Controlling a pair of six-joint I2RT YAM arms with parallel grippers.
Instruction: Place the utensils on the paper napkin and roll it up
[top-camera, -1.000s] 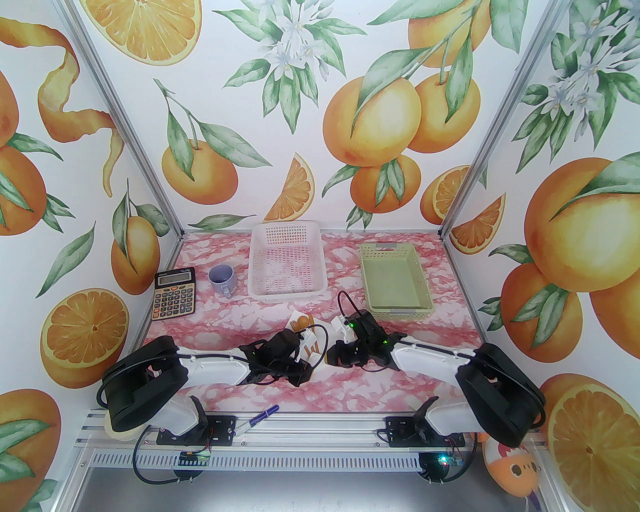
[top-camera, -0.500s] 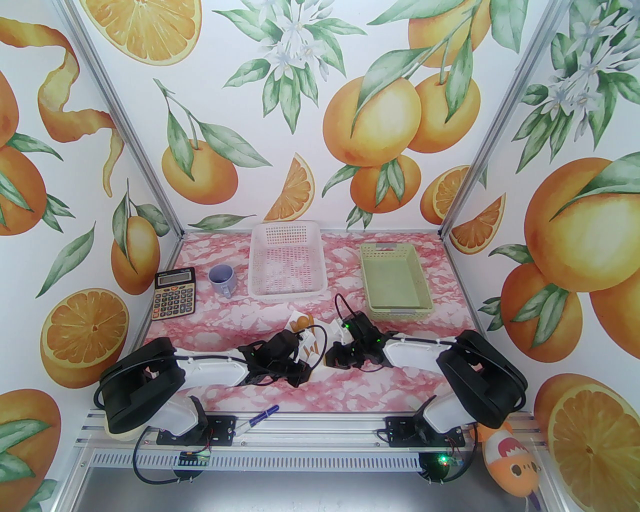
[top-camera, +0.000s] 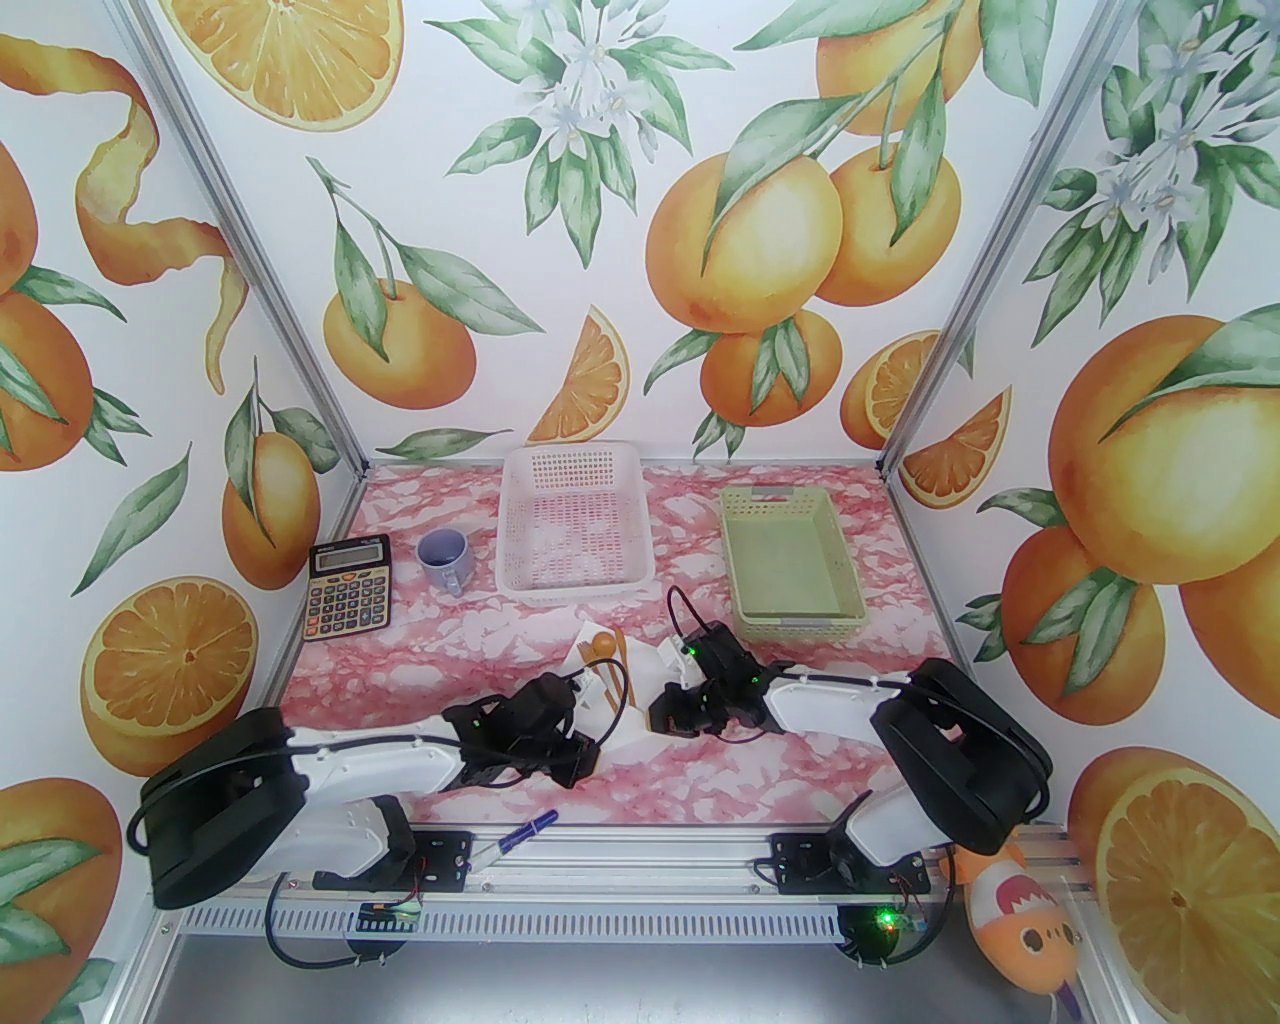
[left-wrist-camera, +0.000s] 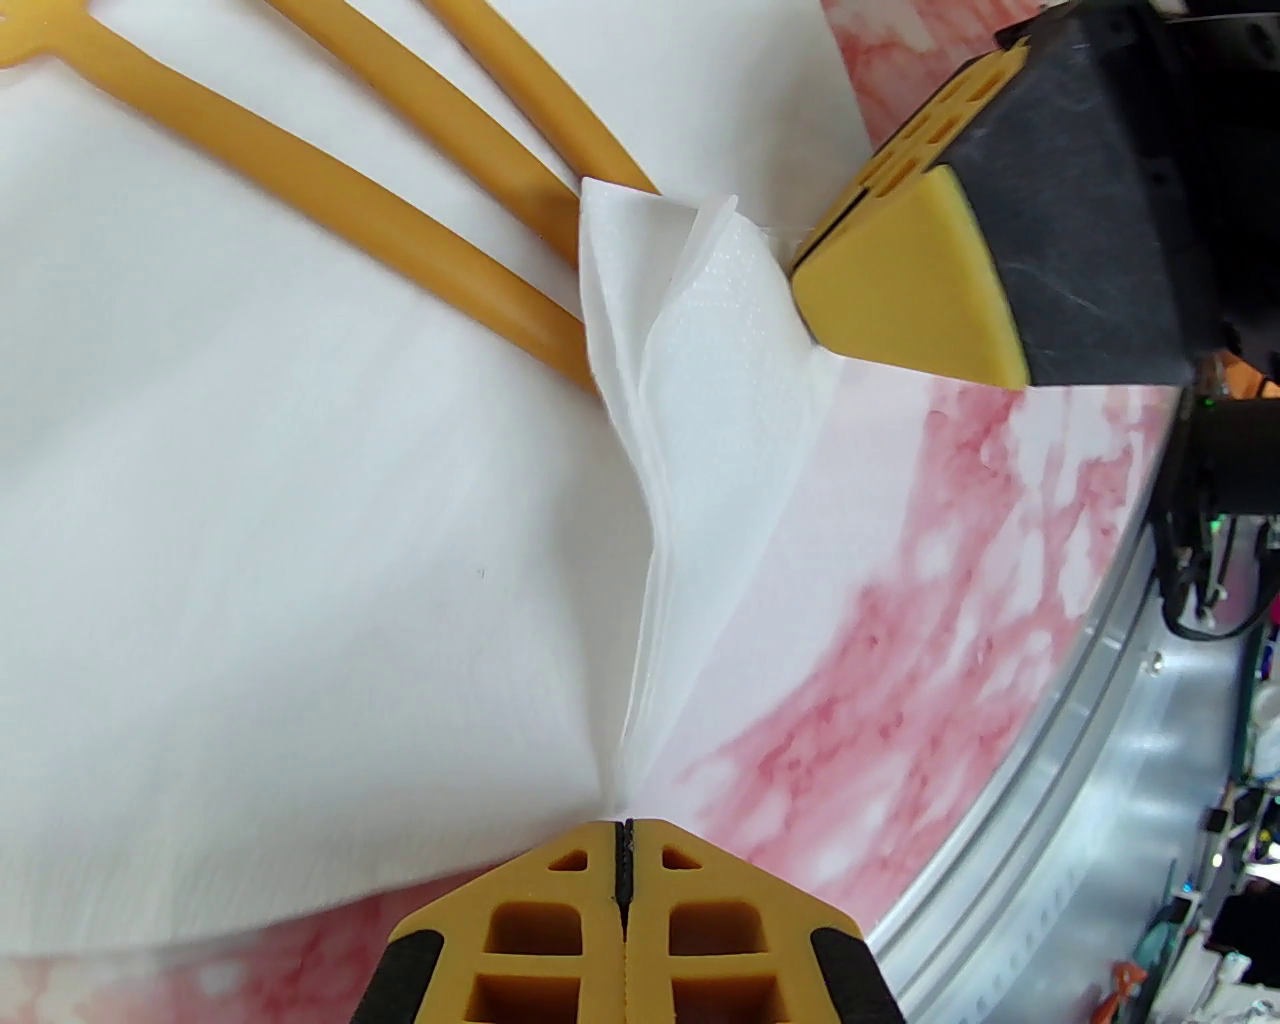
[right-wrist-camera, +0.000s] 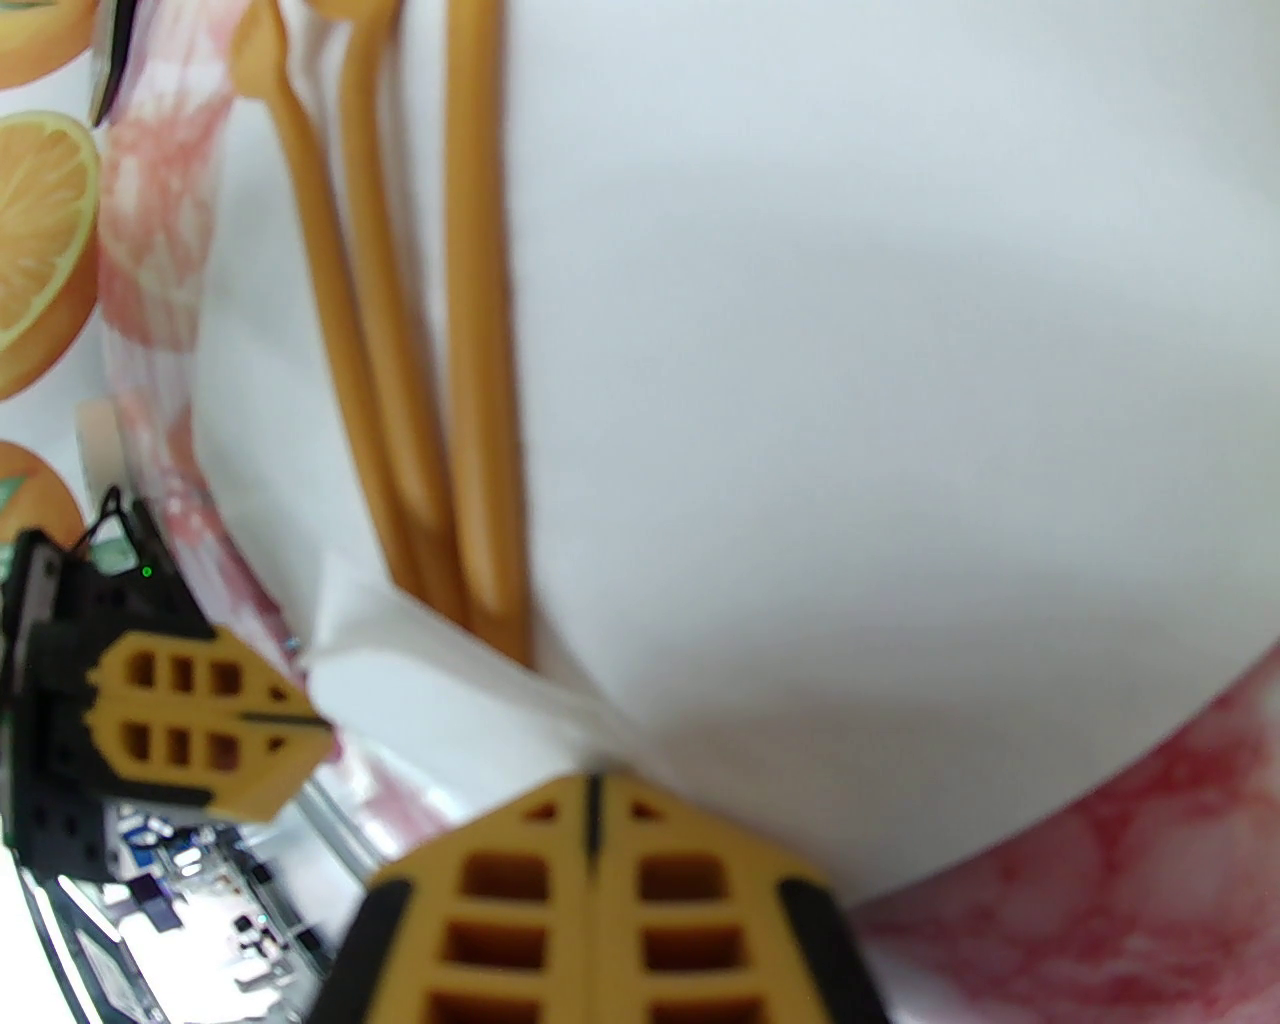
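Rolling step, onset: utensils (right-wrist-camera: 400, 350) lie on the paper napkin (left-wrist-camera: 300, 550) on the table (left-wrist-camera: 950, 600). Left fingers (left-wrist-camera: 600, 870) and right fingers (right-wrist-camera: 650, 820) each pinch its near edge, apparently lifted. Next move calls for carrying that edge evenly over the handles.

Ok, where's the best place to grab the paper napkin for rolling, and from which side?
Take the paper napkin by its near edge, coming from the robot's side. That edge is raised and folded over the handle ends of the utensils, so it can be pinched; the rest lies flat. The left gripper and right gripper are shut on it.
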